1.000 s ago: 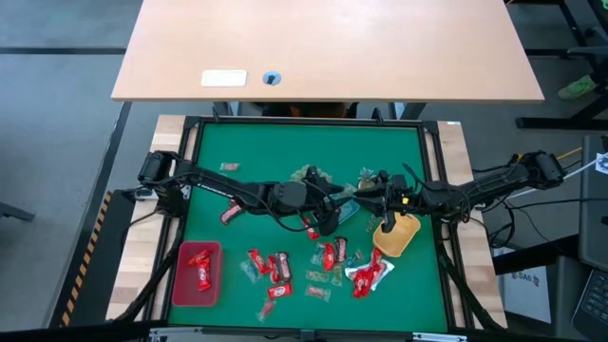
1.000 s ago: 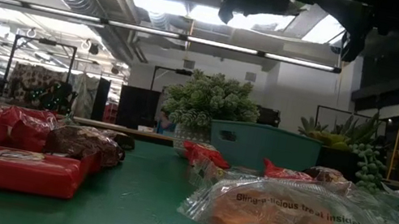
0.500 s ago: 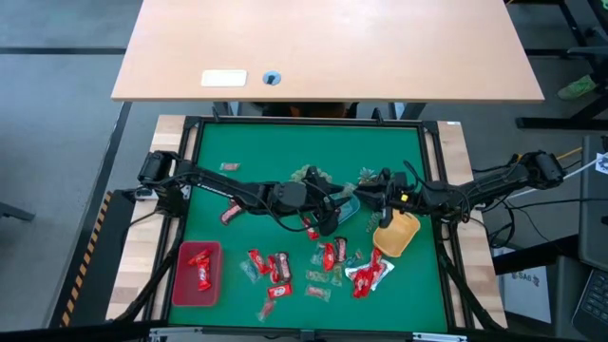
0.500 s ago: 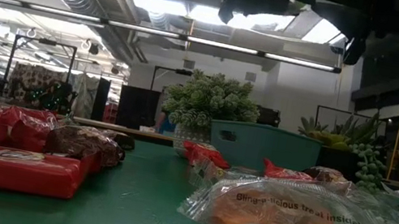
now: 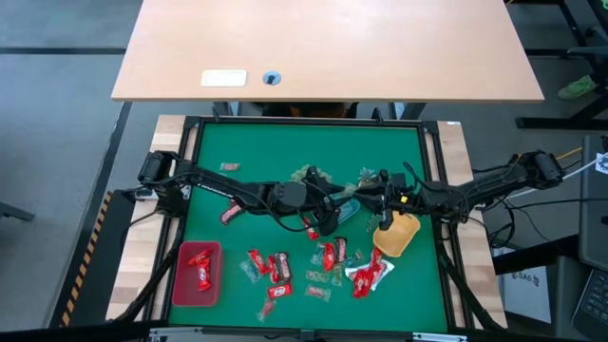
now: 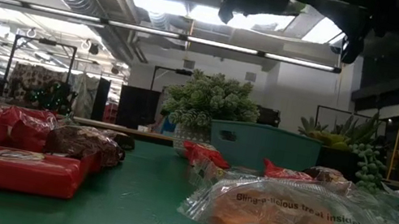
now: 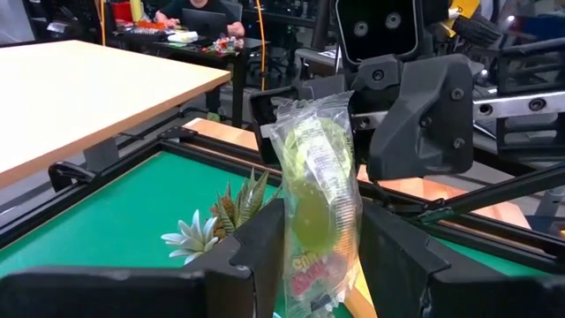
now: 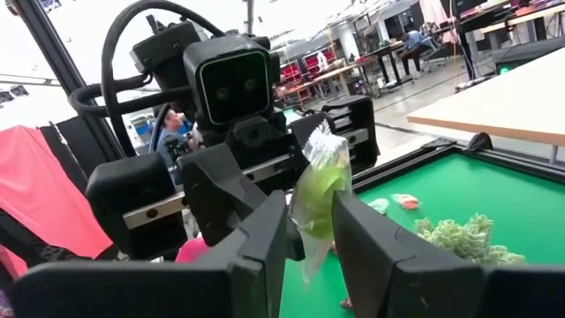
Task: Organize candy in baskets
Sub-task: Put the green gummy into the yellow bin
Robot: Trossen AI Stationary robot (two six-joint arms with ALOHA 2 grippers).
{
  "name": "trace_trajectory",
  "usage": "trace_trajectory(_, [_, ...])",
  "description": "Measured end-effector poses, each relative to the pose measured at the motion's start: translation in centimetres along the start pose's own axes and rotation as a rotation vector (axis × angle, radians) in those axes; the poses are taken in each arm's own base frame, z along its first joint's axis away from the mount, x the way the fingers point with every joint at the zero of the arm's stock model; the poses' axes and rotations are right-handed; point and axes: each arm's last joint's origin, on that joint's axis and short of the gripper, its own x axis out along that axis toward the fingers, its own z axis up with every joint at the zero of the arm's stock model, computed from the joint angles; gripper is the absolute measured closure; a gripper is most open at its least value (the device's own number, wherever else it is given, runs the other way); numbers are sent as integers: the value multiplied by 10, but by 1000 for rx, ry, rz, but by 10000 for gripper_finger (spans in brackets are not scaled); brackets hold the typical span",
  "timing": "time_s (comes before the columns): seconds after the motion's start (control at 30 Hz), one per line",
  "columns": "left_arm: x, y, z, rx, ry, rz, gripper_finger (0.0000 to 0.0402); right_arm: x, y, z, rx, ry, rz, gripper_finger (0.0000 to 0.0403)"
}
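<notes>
Candy first: a green sweet in a clear wrapper (image 7: 313, 190) hangs in mid-air above the centre of the green surface (image 5: 247, 161), held by the left gripper alone. The left gripper (image 7: 318, 256) grasps its lower half between its two fingers; the right gripper (image 8: 309, 234) is part open at the same wrapper's opposite end, so this reads as a hand-over caught halfway. From above, the two grippers meet just at 3 o'clock of the mat's centre, over the pale blue basket (image 5: 348, 211), with the yellow-orange basket (image 5: 399, 235) close by at 4 o'clock and the red basket (image 5: 197, 275) well off at 8 o'clock, already holding red wrapped candy (image 5: 200, 266). More loose red candy (image 5: 275, 268) is scattered along the 6 o'clock edge, and spiky green plant ornaments (image 5: 309, 176) sit near 12. The risk, as I judge it: once both grippers are clamped, any pull apart could tear or stretch the thin wrapper; if either lets go early, the slippery packet could slide out and land outside every basket.
</notes>
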Motion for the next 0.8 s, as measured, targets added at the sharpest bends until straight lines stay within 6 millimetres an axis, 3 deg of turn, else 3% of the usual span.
trace_trajectory(0.5, [0,0,-2,10,18,6,270,33,14,4,-45,105,-48,308])
trace_trajectory(0.8, [-2,-2,-5,23,45,0,270,34,16,7,-105,132,-44,308])
